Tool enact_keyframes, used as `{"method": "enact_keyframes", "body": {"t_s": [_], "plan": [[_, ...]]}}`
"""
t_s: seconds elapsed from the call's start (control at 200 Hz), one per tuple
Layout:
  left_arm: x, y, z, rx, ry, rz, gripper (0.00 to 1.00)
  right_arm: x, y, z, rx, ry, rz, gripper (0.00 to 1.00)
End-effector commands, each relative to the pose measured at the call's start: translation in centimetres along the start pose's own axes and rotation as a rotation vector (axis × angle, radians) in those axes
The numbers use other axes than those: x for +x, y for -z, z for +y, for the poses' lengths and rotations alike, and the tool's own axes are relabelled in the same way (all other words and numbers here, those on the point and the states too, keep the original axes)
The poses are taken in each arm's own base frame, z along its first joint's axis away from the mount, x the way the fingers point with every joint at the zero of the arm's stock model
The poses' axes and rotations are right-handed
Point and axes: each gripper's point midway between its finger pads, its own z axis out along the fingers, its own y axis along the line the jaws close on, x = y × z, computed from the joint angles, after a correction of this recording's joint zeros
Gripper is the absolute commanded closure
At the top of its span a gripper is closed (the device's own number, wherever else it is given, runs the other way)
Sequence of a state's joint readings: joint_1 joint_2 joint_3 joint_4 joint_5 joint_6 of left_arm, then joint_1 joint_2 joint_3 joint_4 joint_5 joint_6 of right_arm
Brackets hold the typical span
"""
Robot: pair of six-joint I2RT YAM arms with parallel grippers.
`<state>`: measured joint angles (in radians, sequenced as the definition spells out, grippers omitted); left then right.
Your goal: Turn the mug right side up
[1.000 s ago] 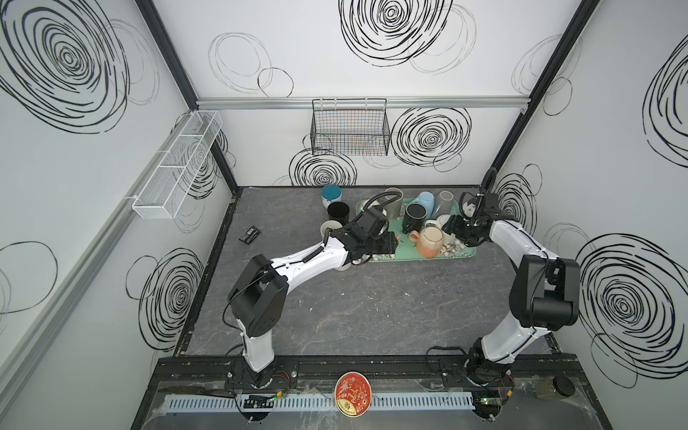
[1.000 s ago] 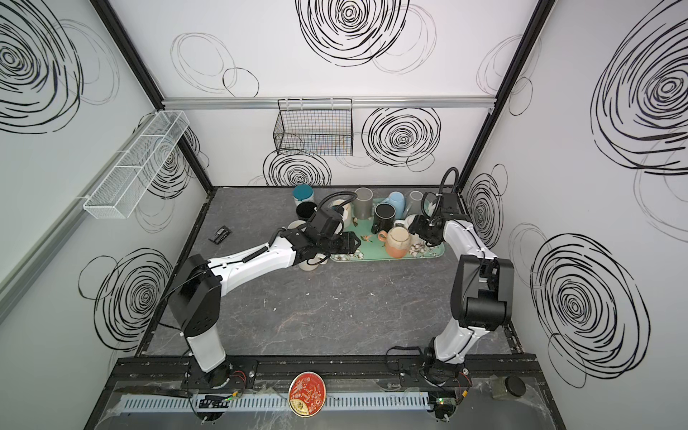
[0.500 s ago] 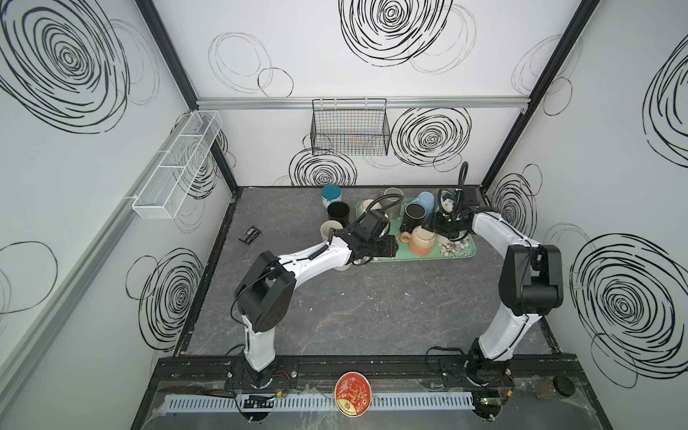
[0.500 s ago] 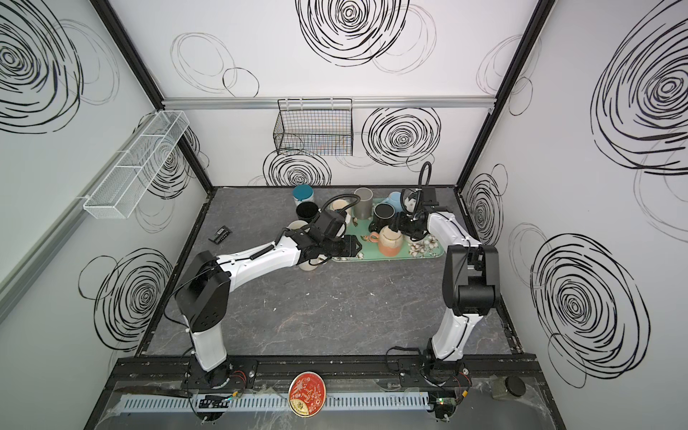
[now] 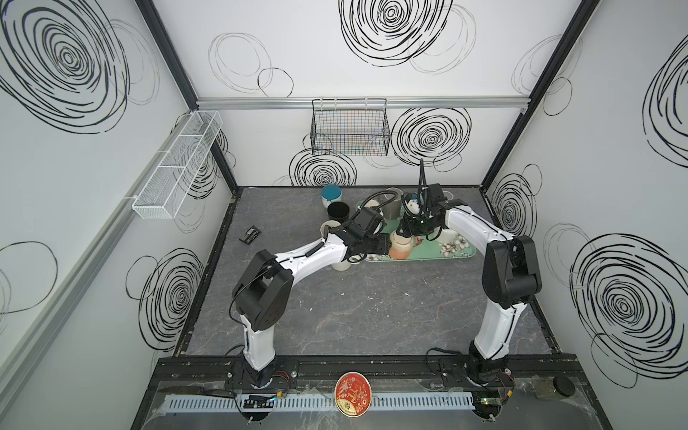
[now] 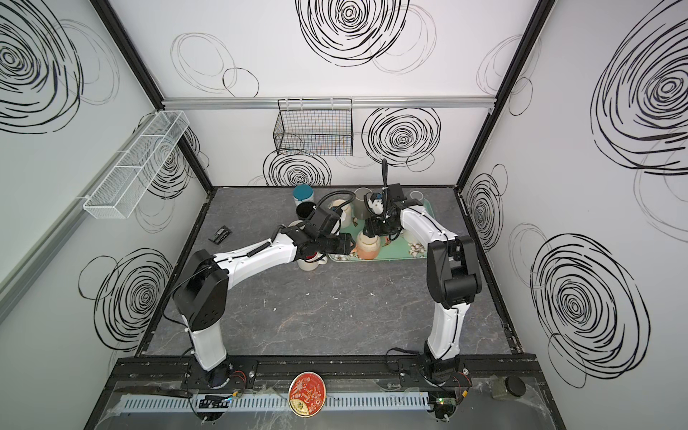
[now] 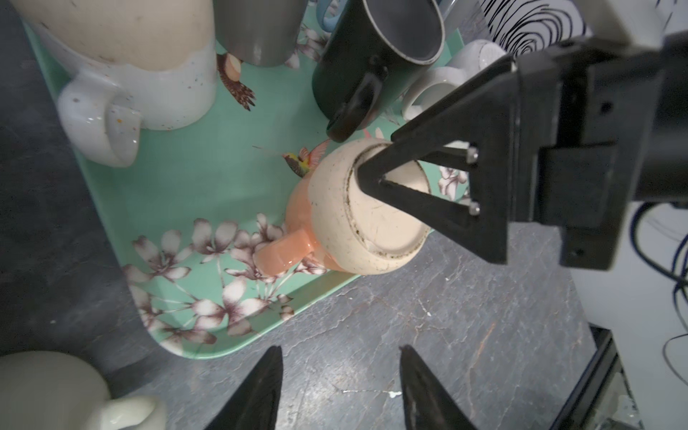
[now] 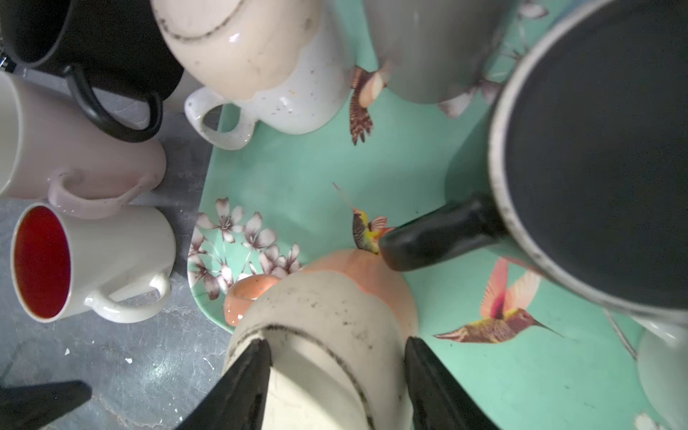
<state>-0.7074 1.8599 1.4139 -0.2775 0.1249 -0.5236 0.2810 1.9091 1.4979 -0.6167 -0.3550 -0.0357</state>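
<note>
Peach mug (image 7: 335, 208) stands mouth-down, axis upright, at the front edge of the tray (image 7: 167, 193), directly under the right gripper (image 8: 335, 340), whose jaws straddle its base (clamped or not, I cannot tell), while the left gripper (image 7: 340, 348) hovers spread and empty just off that edge.

In the right wrist view the orange mug (image 8: 327, 316) is cropped, the black mug (image 8: 595, 167) blurred.

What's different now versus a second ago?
The right gripper swung left along the tray and now straddles the base of the upside-down mug, which has slid leftward. Whether it is clamped is unclear. The left gripper stayed open beside the tray, which did not move.
</note>
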Motion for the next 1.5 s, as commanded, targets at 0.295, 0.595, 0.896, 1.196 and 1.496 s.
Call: {"method": "enact_keyframes", "body": {"t_s": [0.295, 0.595, 0.896, 1.196, 1.496], "plan": [[-4.3, 3.1, 0.7, -0.132, -0.490, -0.047, 0.43, -5.0, 9.1, -0.7, -0.028, -0.204, -0.285, 0.36], [-2.8, 0.3, -0.8, -0.033, -0.861, 0.058, 0.31, 0.6, 10.6, -5.5, -0.017, -0.468, -0.325, 0.37], [-0.4, -2.3, 1.2, -0.038, -0.969, 0.200, 0.30, 4.4, 9.1, -4.2, -0.067, -0.529, -0.267, 0.37], [-0.5, -6.1, 3.0, -0.071, -0.970, 0.249, 0.36, 5.5, 8.3, -3.1, -0.097, -0.533, -0.208, 0.37], [-0.6, -8.6, 3.2, -0.060, -0.957, 0.243, 0.48, 6.0, 7.7, -2.0, -0.108, -0.537, -0.183, 0.37]]}}
